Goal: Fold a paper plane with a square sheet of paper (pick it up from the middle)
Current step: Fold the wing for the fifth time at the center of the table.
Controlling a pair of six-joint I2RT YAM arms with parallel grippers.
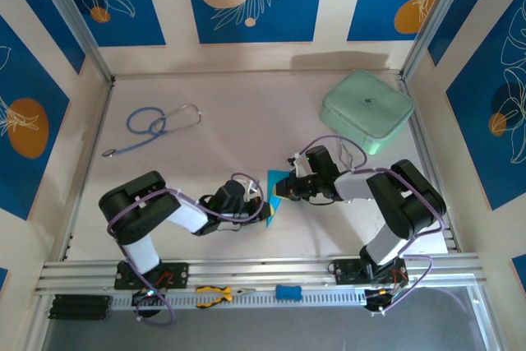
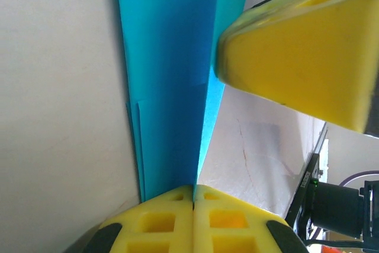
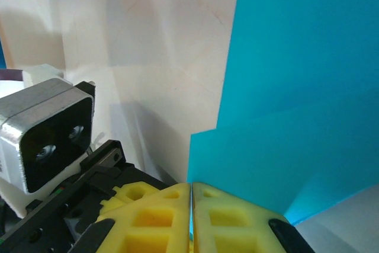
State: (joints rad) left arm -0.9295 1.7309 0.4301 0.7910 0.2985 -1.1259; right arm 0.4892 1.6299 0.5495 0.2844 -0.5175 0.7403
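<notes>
Above the pale table [image 1: 214,154], left end effector [image 2: 193,197] clamps cyan paper and right end effector [image 3: 190,191] is slightly open at its edge.

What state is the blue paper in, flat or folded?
Folded: the square sheet of paper shows stacked layer edges in the left wrist view and an overlapping flap in the right wrist view.
</notes>
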